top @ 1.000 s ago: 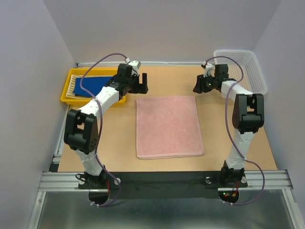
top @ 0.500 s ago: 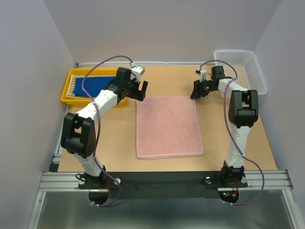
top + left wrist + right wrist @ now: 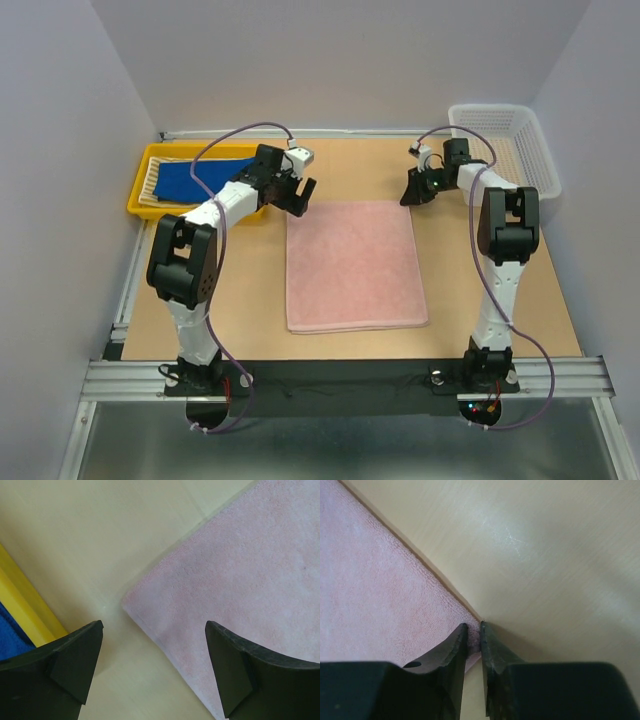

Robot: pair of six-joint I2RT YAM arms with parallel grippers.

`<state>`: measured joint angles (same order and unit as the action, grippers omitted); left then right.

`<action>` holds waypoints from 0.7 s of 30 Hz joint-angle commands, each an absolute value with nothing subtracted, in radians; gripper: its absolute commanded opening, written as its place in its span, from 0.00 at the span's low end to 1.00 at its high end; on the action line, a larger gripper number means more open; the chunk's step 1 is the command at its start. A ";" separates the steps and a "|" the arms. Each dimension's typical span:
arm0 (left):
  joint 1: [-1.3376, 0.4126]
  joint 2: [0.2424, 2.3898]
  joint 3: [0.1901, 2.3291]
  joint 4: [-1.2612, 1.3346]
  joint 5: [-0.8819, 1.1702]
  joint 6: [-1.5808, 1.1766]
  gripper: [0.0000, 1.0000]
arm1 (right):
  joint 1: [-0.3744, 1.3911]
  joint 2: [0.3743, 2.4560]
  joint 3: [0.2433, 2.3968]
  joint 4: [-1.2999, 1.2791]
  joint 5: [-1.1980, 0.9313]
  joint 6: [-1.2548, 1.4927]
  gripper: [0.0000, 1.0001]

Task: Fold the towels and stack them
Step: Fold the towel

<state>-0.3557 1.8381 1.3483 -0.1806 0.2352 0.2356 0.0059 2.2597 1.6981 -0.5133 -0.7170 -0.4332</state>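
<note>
The pink towel (image 3: 352,262) lies flat on the surface (image 3: 466,298), the right tool (image 3: 474,630) nearly closed, pinching its far right corner, the left tool (image 3: 152,630) wide open and empty above the far left one (likely for an even fold).

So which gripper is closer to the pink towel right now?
Right. The right gripper is pinched on the towel's far right corner, touching it; the left gripper hangs open over the far left corner, straddling it without gripping.
</note>
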 commanded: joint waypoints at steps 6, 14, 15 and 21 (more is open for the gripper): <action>-0.324 1.982 1.532 -0.213 0.301 0.247 0.85 | 0.008 2.316 1.700 -0.607 -0.594 -0.477 0.00; -0.295 2.066 1.583 -0.225 0.322 0.216 0.65 | 0.011 2.319 1.701 -0.604 -0.560 -0.476 0.00; -0.293 2.071 1.591 -0.232 0.322 0.218 0.64 | 0.015 2.324 1.703 -0.606 -0.561 -0.476 0.01; -0.285 2.115 1.626 -0.284 0.333 0.230 0.52 | 0.029 2.339 1.695 -0.604 -0.517 -0.474 0.01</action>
<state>-0.2924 2.1128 1.5665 -0.2394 0.3092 0.2203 0.0147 2.2650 1.7084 -0.5323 -0.6655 -0.4454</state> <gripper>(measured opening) 0.537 0.024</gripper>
